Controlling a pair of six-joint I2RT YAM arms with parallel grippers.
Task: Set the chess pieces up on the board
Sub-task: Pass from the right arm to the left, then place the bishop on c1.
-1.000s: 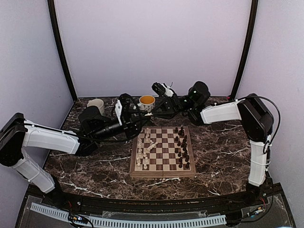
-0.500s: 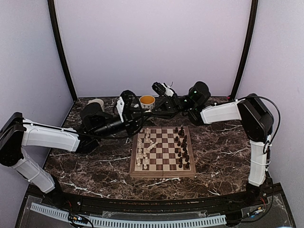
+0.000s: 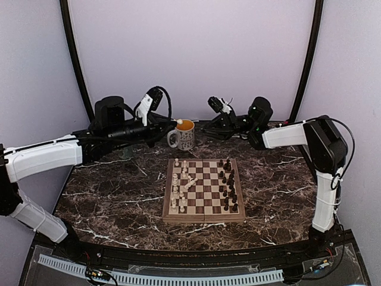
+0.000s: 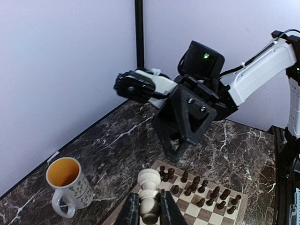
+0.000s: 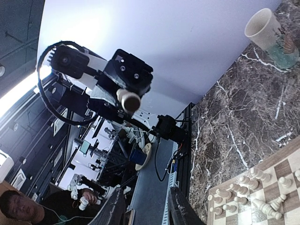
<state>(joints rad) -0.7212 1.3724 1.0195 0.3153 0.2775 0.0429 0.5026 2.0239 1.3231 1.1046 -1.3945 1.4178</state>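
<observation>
The board [image 3: 202,217] lies mid-table with cream-white pieces [image 3: 177,189] along its left side, one tipped over [image 3: 190,182], and dark pieces [image 3: 228,182] on its right. My left gripper [image 3: 173,123] is raised beside the mug and shut on a white piece [image 4: 150,194], held level high above the table. My right gripper [image 3: 209,130] hovers beyond the board's far edge, open and empty; its fingers [image 5: 115,206] stand partly apart. It also shows in the left wrist view [image 4: 176,147], jaws pointing sideways.
A patterned mug with a yellow inside [image 3: 184,134] stands behind the board's far left corner. A pale cup [image 5: 262,26] stands further left on the marble table. Black corner posts and lilac walls close in the back.
My left arm has risen and swung back to the left, lifting the white piece up level with the mug. My right gripper has drawn back to the right.
</observation>
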